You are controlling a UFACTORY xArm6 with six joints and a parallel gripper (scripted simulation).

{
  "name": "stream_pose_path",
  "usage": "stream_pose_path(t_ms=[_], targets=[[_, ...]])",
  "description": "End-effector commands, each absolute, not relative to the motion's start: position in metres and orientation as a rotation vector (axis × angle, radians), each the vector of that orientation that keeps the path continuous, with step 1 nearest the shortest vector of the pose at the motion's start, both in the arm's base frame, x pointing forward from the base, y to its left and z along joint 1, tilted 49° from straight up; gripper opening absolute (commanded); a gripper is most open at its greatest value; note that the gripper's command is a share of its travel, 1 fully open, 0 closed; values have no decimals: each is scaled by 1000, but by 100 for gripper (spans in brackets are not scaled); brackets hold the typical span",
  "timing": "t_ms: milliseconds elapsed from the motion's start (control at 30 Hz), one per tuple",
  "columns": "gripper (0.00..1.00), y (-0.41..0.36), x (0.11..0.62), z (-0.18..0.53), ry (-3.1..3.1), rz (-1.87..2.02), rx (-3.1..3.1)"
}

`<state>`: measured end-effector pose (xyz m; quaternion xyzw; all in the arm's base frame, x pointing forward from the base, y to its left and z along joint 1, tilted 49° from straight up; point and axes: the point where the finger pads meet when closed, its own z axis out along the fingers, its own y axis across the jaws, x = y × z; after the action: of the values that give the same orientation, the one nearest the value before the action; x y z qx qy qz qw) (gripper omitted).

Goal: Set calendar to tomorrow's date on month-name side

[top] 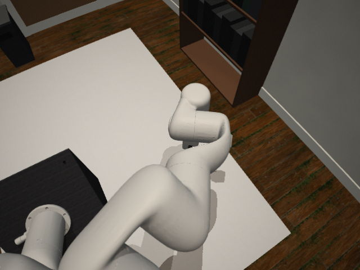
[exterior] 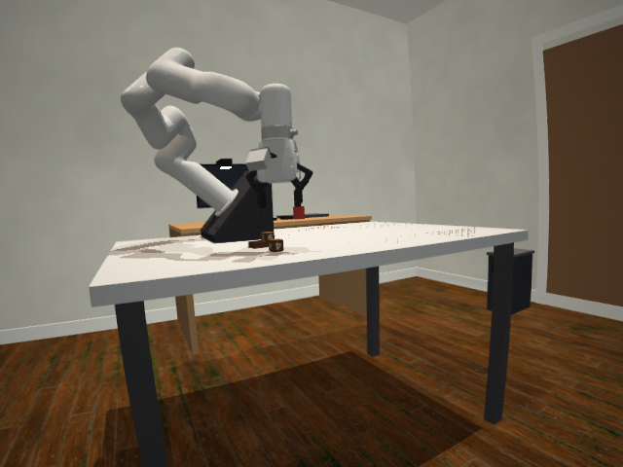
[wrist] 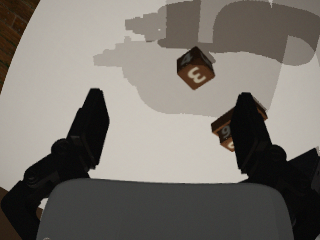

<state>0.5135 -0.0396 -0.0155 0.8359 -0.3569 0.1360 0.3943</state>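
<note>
Brown wooden cube, white "3"

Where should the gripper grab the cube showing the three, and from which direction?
Come straight down on the cube showing 3 and pinch two opposite side faces. It lies alone on the white table, its sides free, turned diagonally, so rotate the open, empty gripper to match.

Premises: a home study or office. Wood plank floor, a bookshelf of dark volumes beside the white table, a monitor desk behind it.
</note>
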Motion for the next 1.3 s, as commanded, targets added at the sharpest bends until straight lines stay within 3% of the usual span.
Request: stream_pose_path(t_ms=[0, 600, 1267], targets=[[100, -38, 517, -14, -731, 253, 2179], [100, -37, 525, -12, -215, 15, 2276], [100, -38, 527, -13, -57, -58, 2286]])
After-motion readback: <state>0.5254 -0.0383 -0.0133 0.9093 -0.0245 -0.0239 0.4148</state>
